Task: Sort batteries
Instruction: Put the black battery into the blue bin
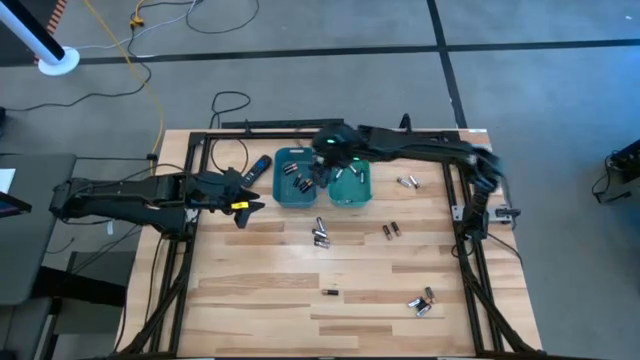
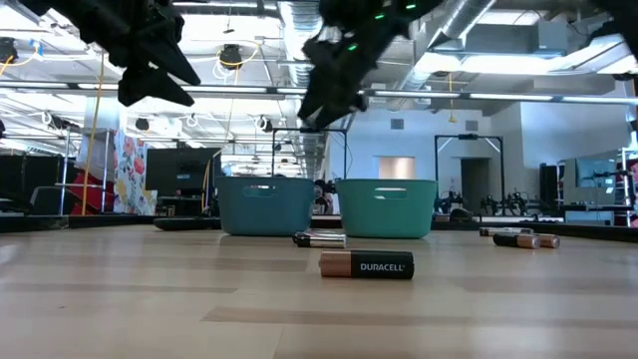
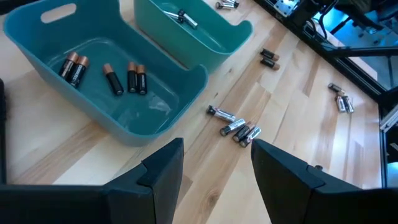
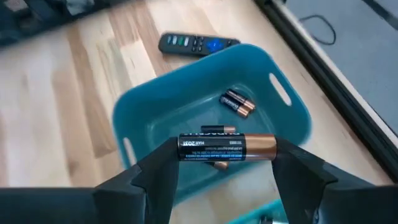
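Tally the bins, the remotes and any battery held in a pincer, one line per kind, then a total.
Teal bins: 2
Remote: 1
Battery held in the right pincer: 1
Total: 4

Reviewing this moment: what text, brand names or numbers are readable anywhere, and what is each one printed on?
"DURACELL": on the nearest battery lying on the table, low view.
White print on the battery held between the right end effector fingers: "MAR 2031", upside down.
Remote buttons: no readable markings.
Nothing else is legible.
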### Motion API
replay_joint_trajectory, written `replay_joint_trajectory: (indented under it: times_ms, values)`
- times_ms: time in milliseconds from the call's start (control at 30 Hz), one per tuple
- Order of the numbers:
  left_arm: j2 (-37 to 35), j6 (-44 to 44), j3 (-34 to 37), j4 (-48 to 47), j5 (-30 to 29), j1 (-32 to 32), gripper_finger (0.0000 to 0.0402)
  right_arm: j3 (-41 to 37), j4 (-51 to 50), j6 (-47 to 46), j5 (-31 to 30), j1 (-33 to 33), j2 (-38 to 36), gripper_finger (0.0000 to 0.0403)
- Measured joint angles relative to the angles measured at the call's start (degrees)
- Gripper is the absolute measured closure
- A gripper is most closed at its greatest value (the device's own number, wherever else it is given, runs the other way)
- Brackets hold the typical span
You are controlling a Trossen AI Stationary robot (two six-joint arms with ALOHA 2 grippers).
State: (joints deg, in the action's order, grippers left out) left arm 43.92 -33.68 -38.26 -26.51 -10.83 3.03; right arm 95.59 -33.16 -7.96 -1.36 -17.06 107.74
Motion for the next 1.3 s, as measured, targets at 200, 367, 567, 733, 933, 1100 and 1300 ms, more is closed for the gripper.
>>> replay_joint_trajectory:
  times_ms: [200,367,567,733,933,1100,1300]
  values:
    - [0.00,-0.04,0.00,-1.74,-0.02,0.00,0.0216,17.61,-10.06,4.45,-0.01,-0.23,15.27,0.0163]
    - [0.00,-0.12,0.00,-2.31,-0.04,0.00,0.0216,28.13,-18.47,5.24,0.00,-0.76,26.08,0.0163]
    - [0.00,-0.17,0.00,-3.56,-0.07,0.00,0.0216,34.24,-25.08,7.03,0.01,-1.17,33.64,0.0163]
    - [0.00,-0.20,0.00,-4.03,-0.08,0.00,0.0216,34.60,-26.63,7.12,0.00,-1.07,35.08,0.0163]
    - [0.00,-0.45,0.00,-4.03,-0.09,0.00,0.0216,34.65,-25.85,6.44,0.02,-0.98,35.03,0.0163]
    - [0.00,-0.45,0.00,-4.03,-0.09,0.00,0.0216,34.65,-26.12,5.02,0.02,-0.98,34.82,0.0149]
    - [0.00,-0.43,0.00,-4.03,-0.09,0.00,0.0216,34.65,-26.04,5.26,0.02,-1.03,34.82,0.0119]
